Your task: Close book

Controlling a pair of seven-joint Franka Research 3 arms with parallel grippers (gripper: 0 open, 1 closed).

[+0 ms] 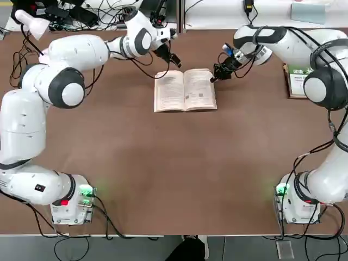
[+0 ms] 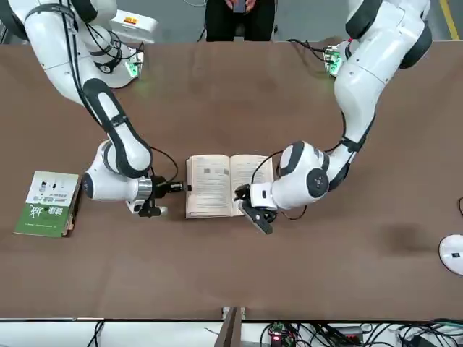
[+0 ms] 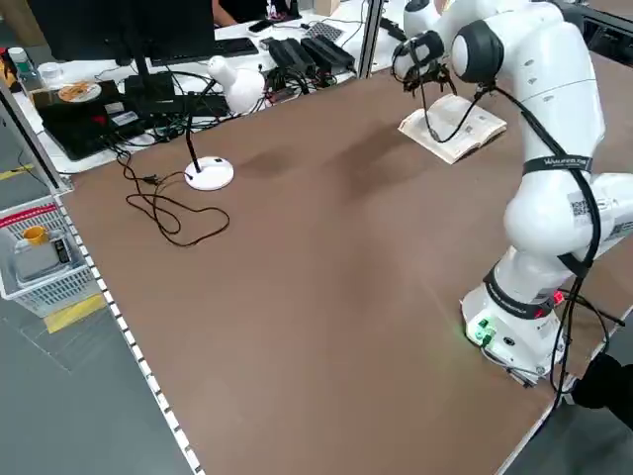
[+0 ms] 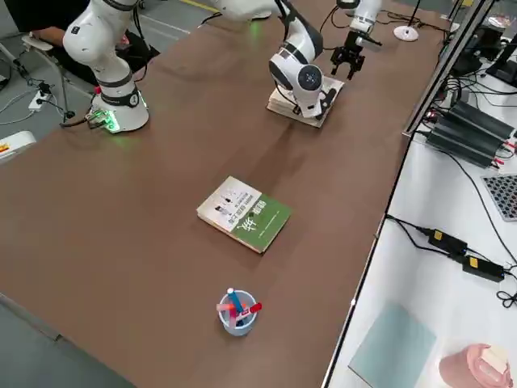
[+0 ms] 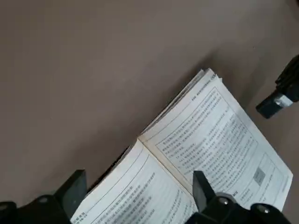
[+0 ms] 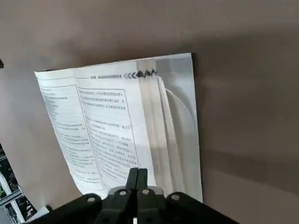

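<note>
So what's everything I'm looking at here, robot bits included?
book: one, cream pages, lying open mid-table at the far side
green book: one, green and white, shut, near the table's right edge
cup: one, holding pens, by the right edge
lamp: one, white, far left of the table
table: one, brown
person: one, dark clothes, behind the robot
left pincer: one, black, open, above the book's far left corner
right pincer: one, black, shut, at the book's right edge
</note>
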